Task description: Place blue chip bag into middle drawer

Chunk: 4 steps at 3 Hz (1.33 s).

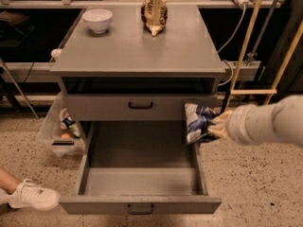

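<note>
The gripper [214, 128] is clamping the bag [197, 122] (by its edge, it seems) over the right wall of the drawer [142, 181].

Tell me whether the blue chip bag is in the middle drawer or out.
Out. The gripper holds the blue chip bag over the right rim of the open middle drawer; its floor is bare.

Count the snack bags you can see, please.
2. The blue chip bag is held by the claw at the right edge of the open drawer; the brown bag stands on the cabinet top. The floor bin may hide more.
</note>
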{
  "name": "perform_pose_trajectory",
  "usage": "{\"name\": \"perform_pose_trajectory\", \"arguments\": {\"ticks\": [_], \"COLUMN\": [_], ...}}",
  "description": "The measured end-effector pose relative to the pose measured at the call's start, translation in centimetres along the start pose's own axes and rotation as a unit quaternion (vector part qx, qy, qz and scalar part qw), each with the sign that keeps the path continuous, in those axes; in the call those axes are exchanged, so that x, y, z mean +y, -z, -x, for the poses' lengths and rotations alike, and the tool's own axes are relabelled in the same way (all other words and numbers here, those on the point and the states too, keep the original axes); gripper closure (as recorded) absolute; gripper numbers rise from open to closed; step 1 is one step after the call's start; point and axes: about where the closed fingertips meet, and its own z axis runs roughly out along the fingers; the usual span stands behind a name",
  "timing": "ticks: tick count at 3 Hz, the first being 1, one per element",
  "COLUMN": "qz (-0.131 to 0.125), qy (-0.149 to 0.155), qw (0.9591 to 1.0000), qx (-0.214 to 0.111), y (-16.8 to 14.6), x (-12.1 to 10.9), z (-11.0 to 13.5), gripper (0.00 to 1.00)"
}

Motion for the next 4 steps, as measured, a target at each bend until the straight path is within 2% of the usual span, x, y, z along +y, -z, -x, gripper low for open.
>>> {"name": "perform_pose_trajectory", "arguments": {"ticks": [1,2,3,4], "qz": [0.005,0.002,0.014,0.065], "qy": [-0.050,-0.064,-0.065,-0.032], "qw": [0.9981,0.9972,0.9972,0.9971], "qx": [0.035,0.037,0.035,0.019], "y": [-6.0,-7.3,-8.2,-12.1], "x": [5.0,7.6,8.1,12.0], "z": [-7.7,-9.1,-9.4,-9.1], "gripper": [1.00,1.00,1.00,1.00]}}
